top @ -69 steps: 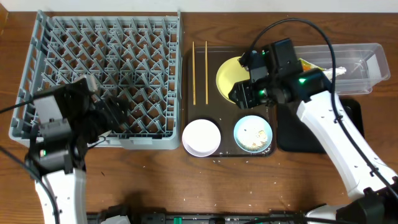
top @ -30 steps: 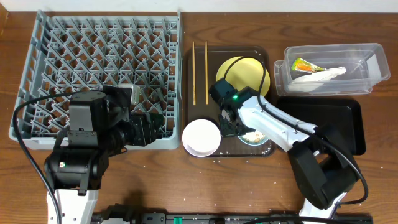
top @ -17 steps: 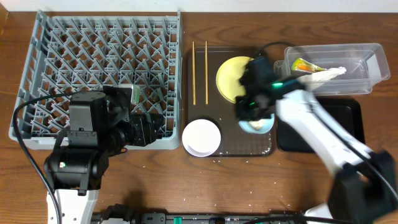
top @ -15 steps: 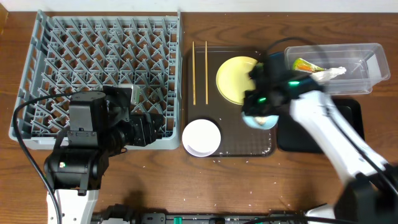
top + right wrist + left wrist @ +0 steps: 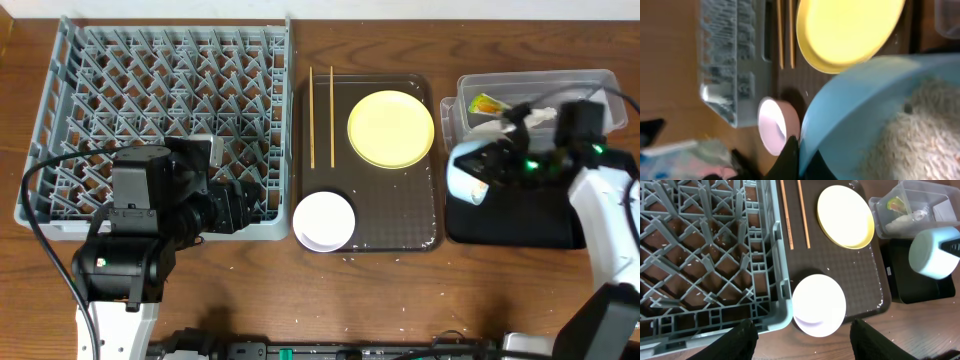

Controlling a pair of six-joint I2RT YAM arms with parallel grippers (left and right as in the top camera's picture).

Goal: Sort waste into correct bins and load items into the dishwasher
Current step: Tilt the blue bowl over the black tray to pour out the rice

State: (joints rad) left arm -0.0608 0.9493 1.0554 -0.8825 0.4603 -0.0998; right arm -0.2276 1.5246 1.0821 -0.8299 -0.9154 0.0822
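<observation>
We find the right fingers (image 5: 790, 155) pinched shut on the thin rim of the light blue bowl (image 5: 466, 182). The bowl is smooth and round and is held tilted. Beige, grainy rice-like crumbs (image 5: 920, 135) are heaped inside it, just beyond the fingertips. Beneath these fingers lies the shallow, glossy black tray (image 5: 540, 215). Just behind them stands the clear rectangular tub (image 5: 530, 78), which holds a green-and-orange wrapper (image 5: 487, 104) and a crumpled white napkin (image 5: 905, 222).

The left fingers (image 5: 742, 340) are spread apart and grip nothing. They hang over the front wall of the grey plastic rack (image 5: 170, 60), with its lattice of upright pegs. Just ahead of them a round white bowl (image 5: 324, 220) sits on the flat dark brown serving tray (image 5: 400, 215). Farther ahead on the same tray rests the round yellow plate (image 5: 390, 128). Beside it two thin wooden chopsticks (image 5: 311, 117) lie parallel. The wooden counter (image 5: 400, 300) carries everything.
</observation>
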